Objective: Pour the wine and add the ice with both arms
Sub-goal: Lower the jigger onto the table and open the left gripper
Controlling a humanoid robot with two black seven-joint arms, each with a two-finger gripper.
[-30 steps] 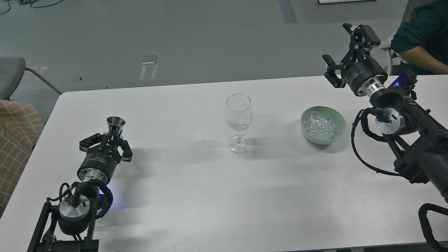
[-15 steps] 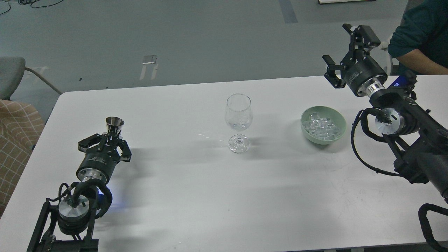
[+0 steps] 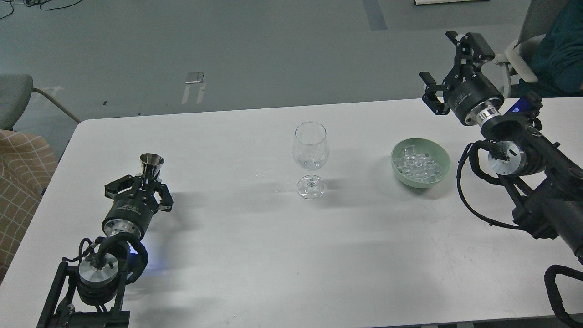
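Head view of a white table [image 3: 255, 255], described from left to right. At the far left edge, beyond the table, part of a grey chair [image 3: 13, 98] and a tan checked cushion [image 3: 18, 182] are visible. The left arm [image 3: 102, 269] enters from the lower left corner and lies low over the table; a silver joint disc and looped black cable show near the view's edge. The left gripper [image 3: 145, 183] points away from the viewer, its fingers closed around the narrow waist of a small metal jigger [image 3: 151, 165], which is held upright above the table with its flared mouth upward. Near the table's centre stands a clear stemmed wine glass [image 3: 310, 159], upright and well apart from both grippers; whether its bowl holds anything cannot be told through the reflections. To the right of the glass sits a pale green bowl [image 3: 439, 157] holding the ice [image 3: 418, 165], a heap of small clear cubes. The right arm [image 3: 533, 182] enters from the right edge and rises toward the table's far right corner. The right gripper [image 3: 448, 68] is raised above and behind the bowl, touching nothing; its two fingers are spread wide apart with nothing between them. At the upper right corner, behind the table, a person in a dark teal garment [image 3: 562, 50] sits in a light chair [image 3: 519, 64].
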